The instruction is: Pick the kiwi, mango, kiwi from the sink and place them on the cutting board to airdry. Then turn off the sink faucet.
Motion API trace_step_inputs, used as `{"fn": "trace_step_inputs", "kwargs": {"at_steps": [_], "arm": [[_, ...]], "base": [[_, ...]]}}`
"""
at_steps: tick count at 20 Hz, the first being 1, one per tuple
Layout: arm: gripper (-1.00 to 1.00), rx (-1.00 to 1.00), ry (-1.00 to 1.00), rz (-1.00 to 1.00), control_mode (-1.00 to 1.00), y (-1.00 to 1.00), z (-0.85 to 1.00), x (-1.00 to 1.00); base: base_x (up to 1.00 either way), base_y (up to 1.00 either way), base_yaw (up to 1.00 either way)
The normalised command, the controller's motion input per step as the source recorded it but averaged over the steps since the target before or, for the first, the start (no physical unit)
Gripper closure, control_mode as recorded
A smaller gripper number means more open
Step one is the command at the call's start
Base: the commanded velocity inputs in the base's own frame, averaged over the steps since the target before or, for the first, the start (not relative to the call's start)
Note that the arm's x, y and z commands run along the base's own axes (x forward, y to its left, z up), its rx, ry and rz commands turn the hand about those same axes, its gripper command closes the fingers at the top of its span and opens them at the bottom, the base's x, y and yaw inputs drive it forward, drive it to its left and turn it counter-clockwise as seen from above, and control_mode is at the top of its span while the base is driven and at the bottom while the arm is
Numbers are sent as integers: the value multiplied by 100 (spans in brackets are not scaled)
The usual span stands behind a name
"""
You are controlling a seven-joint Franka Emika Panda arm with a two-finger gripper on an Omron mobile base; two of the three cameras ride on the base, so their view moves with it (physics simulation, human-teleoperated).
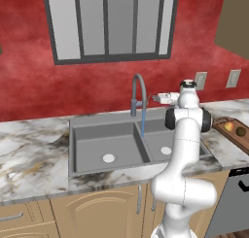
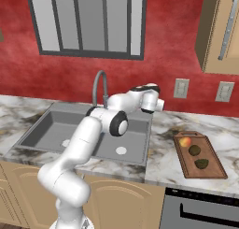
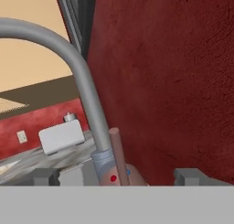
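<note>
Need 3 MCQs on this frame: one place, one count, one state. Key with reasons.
1. Where is the mango?
A sink
B cutting board
C counter left of sink

2. How many fruits lie on the cutting board?
A one
B two
C three

3. The sink faucet is:
A running
B off
C removed

Key: 1 B, it lies at the board's far end. 2 C, the mango plus two kiwis. 3 A, a blue stream falls from the spout into the sink.
</note>
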Motion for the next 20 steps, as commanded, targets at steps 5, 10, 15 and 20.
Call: {"fn": "trace_step_inputs", "kwargs": {"at_steps": [5,10,15,20], "arm": [[-100,0,1,0,-100,0,-11,33],[-100,0,1,0,-100,0,-8,29],[-100,0,0,0,-100,22,0,3],[-100,0,0,2,-100,51,0,0]], "base": [[0,0,0],[0,0,0],[0,0,0],[0,0,0]]}}
